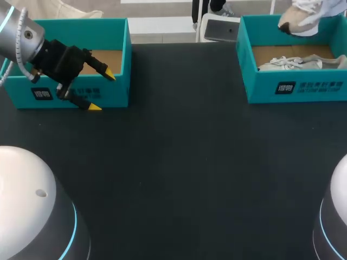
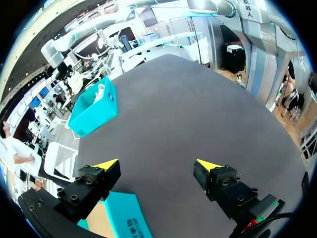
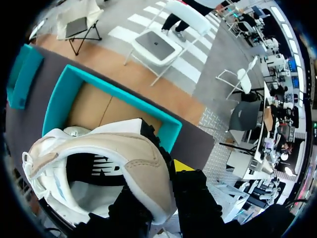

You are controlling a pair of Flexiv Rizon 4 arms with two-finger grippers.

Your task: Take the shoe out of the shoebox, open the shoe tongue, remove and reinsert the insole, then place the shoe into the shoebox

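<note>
Shoe (image 3: 106, 148), beige and white, hangs over the right shoebox (image 1: 293, 89) at the far right corner of the table (image 1: 179, 151). Its heel wall is pinched in the right gripper (image 3: 157, 179). Only one yellow tip of that claw shows, pressed against the outside of the heel. The other finger is inside the heel.

From overhead the shoe (image 1: 303, 21) is only partly in view, and only a part of the arm holding it, near the shoulder, can be seen. A second shoe (image 1: 301, 63) lies inside that box, its lower half hidden by the front wall.

Over at the far left corner, the left gripper (image 1: 102, 91) hovers with its fingers spread wide above the front wall of the left shoebox (image 1: 116, 95). The arm covers part of that box's floor.
</note>
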